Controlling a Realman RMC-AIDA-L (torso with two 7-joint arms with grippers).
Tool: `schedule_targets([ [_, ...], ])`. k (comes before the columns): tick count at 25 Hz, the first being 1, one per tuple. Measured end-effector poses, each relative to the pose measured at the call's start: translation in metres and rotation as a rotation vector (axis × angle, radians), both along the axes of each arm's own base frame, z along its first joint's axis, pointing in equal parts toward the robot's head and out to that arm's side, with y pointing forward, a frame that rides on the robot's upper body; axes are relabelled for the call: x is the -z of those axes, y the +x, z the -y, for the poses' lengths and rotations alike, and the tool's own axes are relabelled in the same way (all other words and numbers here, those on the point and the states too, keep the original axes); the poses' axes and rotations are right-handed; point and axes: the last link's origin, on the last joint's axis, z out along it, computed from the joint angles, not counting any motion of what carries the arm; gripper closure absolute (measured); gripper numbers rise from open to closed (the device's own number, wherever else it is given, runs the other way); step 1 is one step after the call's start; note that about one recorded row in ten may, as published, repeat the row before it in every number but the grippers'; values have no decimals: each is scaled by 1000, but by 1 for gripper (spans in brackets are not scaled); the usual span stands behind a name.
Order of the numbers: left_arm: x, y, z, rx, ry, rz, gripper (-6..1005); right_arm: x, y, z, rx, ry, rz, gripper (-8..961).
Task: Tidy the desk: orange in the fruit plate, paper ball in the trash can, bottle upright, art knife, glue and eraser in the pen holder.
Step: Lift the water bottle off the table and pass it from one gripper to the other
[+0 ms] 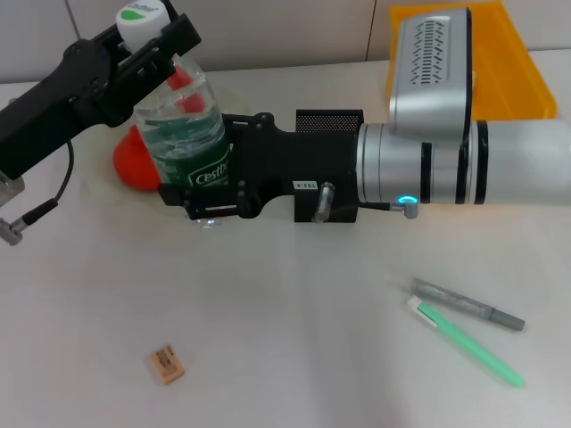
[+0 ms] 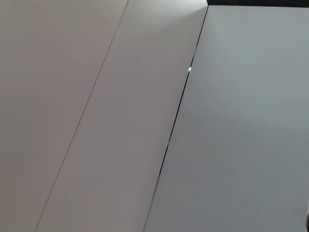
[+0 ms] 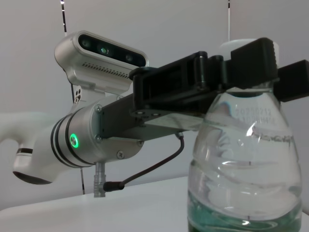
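The bottle [image 1: 187, 134] is held in the air above the back left of the desk. My left gripper [image 1: 147, 37] is shut on its neck just below the white cap, and in the right wrist view that left gripper [image 3: 263, 72] clamps the top of the bottle [image 3: 241, 159]. My right gripper [image 1: 189, 192] reaches in from the right and is shut on the bottle's lower body by the green label. The orange [image 1: 132, 165] lies behind the bottle, partly hidden. The eraser [image 1: 166, 366] lies near the front. The grey art knife [image 1: 468, 305] and green glue [image 1: 471, 343] lie at the right. The fruit plate is under the orange, and the paper ball just shows in the trash can.
The black mesh pen holder [image 1: 328, 118] peeks over my right arm at the back. The yellow trash can [image 1: 522, 67] stands at the back right, partly behind my right wrist camera. The left wrist view holds only wall panels.
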Motion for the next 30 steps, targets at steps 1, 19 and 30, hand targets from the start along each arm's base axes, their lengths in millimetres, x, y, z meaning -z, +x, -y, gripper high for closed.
schedule_targets([
  [1, 0, 0, 0, 1, 2, -1, 556, 0, 0, 0, 0, 0, 0, 179],
  [19, 0, -3, 2, 17, 45, -26, 557, -9, 8, 11, 10, 11, -29, 179],
  [30, 2, -4, 4, 21, 56, -30, 558, -16, 20, 19, 41, 20, -47, 179],
])
